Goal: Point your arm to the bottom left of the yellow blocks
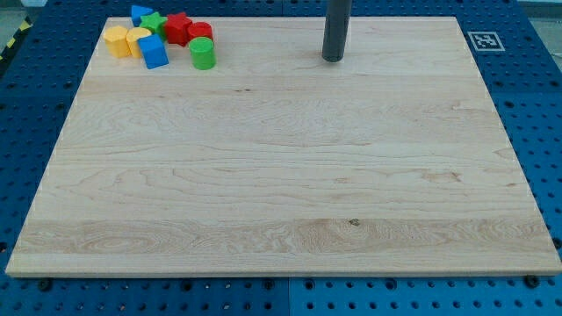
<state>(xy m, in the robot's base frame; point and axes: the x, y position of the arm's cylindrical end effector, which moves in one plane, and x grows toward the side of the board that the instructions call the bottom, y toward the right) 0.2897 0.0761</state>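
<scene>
Two yellow blocks sit in the top left corner of the wooden board [281,175]: a yellow hexagon [116,40] and a yellow rounded block [137,39] just right of it. My tip [333,58] rests on the board near the top, right of centre, far to the right of the yellow blocks and touching no block.
Clustered with the yellow blocks are a blue block [153,52], a blue triangle [140,14], a green star [155,22], a red star [178,28], a red cylinder [200,33] and a green cylinder [203,53]. A fiducial tag [482,40] sits at the top right.
</scene>
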